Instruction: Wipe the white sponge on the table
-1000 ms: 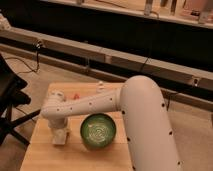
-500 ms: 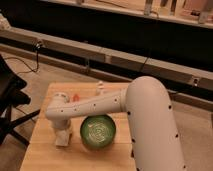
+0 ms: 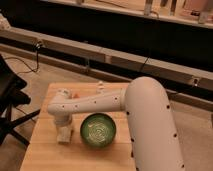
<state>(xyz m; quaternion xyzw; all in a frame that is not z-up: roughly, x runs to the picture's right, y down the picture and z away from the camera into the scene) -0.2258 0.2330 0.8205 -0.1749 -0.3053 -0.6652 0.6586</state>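
**Claw down low on the sponge**

The green bowl (image 3: 98, 131) sits v. close to the claw (image 3: 63, 126), just to one side. If the arm (image 3: 95, 103) slides that way while wiping, it could bump the bowl & push it along the bench (image 3: 42, 155), maybe off the edge. A small white bottle thing (image 3: 100, 88) stands at the back, further off, so less risk there.

The white sponge (image 3: 64, 135) lies on the bench near the front, right under the claw & touching it, I think. The claw points down at it. The claw is closed, but I can't tell if it really grips the sponge. If it only rests on top, the sponge could slip out during a wipe.
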